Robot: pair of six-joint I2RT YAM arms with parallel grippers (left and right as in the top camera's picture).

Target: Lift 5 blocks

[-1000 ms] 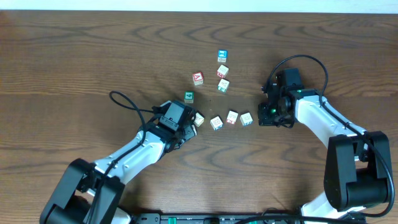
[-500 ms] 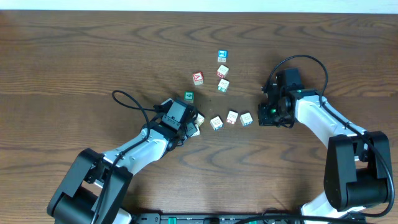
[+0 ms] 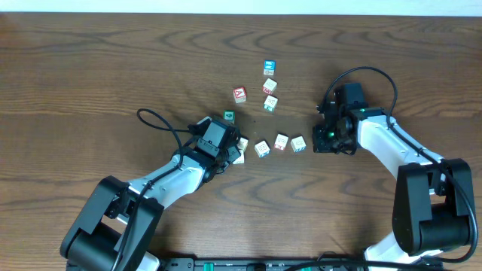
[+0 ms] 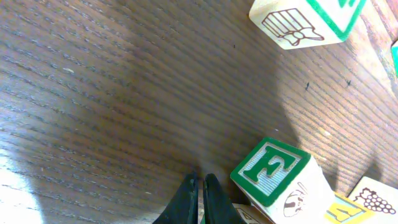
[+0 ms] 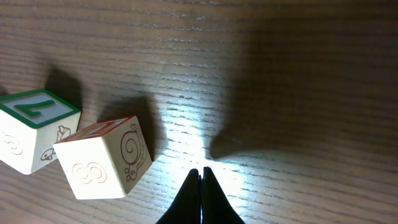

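The blocks (image 3: 281, 141) are small cream cubes with printed pictures, letters and coloured borders. They lie scattered at the table's (image 3: 90, 68) middle, far from every edge. The left gripper (image 4: 198, 186) and right gripper (image 5: 201, 180) each have fingers pressed together, holding nothing, near the blocks.

Red-faced cube (image 3: 239, 94), green-faced cube (image 3: 229, 117), blue-faced cube (image 3: 269, 68) on dark wooden table (image 3: 90, 75).
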